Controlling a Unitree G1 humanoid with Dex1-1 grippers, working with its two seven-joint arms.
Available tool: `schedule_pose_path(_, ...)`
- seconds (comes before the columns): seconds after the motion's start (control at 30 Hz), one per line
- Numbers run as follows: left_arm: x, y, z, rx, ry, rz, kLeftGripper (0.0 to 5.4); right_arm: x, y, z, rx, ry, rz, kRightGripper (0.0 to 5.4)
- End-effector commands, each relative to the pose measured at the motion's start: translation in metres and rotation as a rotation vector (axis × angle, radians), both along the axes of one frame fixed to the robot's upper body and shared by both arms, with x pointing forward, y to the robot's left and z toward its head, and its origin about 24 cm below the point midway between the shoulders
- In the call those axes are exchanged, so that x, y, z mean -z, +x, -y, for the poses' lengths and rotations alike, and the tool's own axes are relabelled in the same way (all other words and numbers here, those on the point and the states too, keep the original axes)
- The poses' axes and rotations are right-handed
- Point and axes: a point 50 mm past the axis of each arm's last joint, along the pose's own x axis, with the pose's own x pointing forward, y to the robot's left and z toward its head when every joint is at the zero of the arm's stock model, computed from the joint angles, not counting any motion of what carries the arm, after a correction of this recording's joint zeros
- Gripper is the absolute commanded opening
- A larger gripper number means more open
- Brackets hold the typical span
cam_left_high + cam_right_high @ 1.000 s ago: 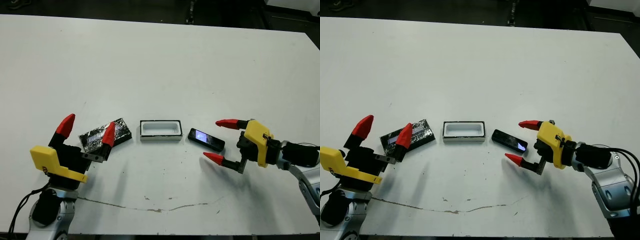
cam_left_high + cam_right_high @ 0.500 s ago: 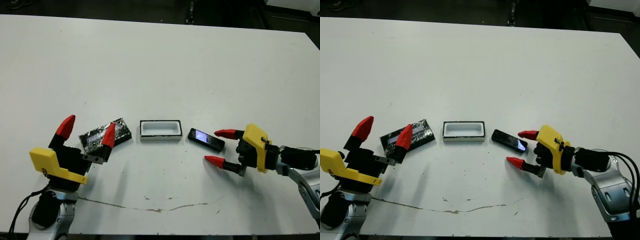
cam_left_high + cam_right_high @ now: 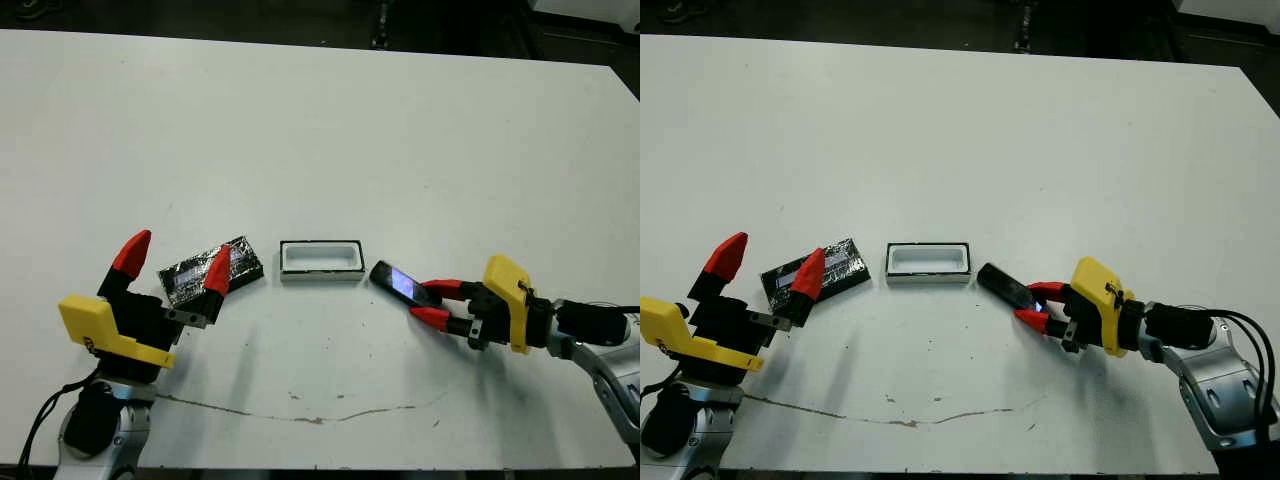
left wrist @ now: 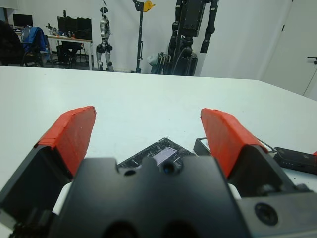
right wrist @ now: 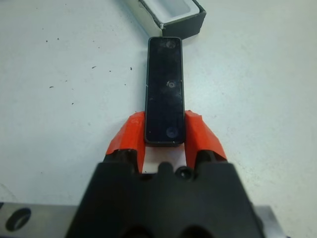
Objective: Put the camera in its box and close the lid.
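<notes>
From the head views, the white table (image 3: 320, 120) carries three small things in a row. The box (image 3: 320, 260) sits open near the middle, white inside. At its 9 o'clock lies the lid (image 3: 205, 270), speckled side up and slightly turned. At the box's 3 o'clock the camera (image 3: 398, 281) lies slanted, its near end pinched between the red tips of the right gripper (image 3: 434, 302) — fingers clenched on it. The left gripper (image 3: 172, 265) hovers at the lid's 7 o'clock with its two red fingers spread wide, one tip overlapping the lid.

The left wrist view shows that gripper's red fingers (image 4: 69, 136) standing well apart, with the lid (image 4: 161, 154) on the table between them and the dark corner of the box (image 4: 203, 146) beside it.

The right wrist view shows the camera (image 5: 165, 89) gripped at one end by both red pads (image 5: 128, 136) — its other end points at the box (image 5: 171, 15), just short of a corner.
</notes>
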Motion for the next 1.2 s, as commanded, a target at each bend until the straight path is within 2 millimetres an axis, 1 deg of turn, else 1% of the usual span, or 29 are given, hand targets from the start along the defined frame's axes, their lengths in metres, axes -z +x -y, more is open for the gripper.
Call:
schedule_pose_path(0.03,0.003,-0.003,0.0,-0.01,0.007,-0.019,5.4,0.01,-0.004,0.004,0.026,-0.022,-0.028,1.66)
schedule_pose_path(0.23,0.003,-0.003,-0.001,-0.01,0.005,-0.019,5.4,0.009,-0.003,0.005,0.086,0.017,-0.011,1.66)
schedule_pose_path(0.33,0.003,-0.003,-0.001,-0.01,0.003,-0.019,5.4,0.0,0.002,0.005,0.092,0.04,0.025,1.66)
schedule_pose_path(0.43,0.003,-0.003,0.0,-0.011,0.004,-0.019,5.4,-0.018,0.012,0.006,0.081,0.063,0.089,1.66)
schedule_pose_path(0.63,0.003,-0.002,0.001,-0.008,-0.005,-0.024,5.4,-0.064,0.037,0.009,0.02,0.06,0.237,1.66)
schedule_pose_path(0.7,0.003,-0.002,0.001,-0.01,-0.005,-0.021,5.4,-0.08,0.046,0.008,-0.01,0.034,0.291,1.66)
schedule_pose_path(0.77,0.003,-0.002,0.001,-0.009,0.003,-0.019,5.4,-0.094,0.057,0.007,-0.036,0.049,0.268,1.66)
schedule_pose_path(0.87,0.004,-0.002,0.002,-0.003,-0.001,-0.014,5.4,-0.106,0.072,0.0,-0.081,0.063,0.173,1.66)
schedule_pose_path(0.97,0.003,-0.002,0.002,-0.002,-0.003,-0.014,5.4,-0.113,0.084,-0.013,-0.153,0.023,0.107,1.66)
schedule_pose_path(1.03,0.003,-0.001,0.002,-0.002,-0.005,-0.014,5.4,-0.115,0.09,-0.02,-0.21,0.008,0.079,1.66)
schedule_pose_path(1.2,0.003,0.0,0.002,-0.004,-0.01,-0.015,5.4,-0.115,0.098,-0.043,-0.356,-0.122,0.07,1.66)
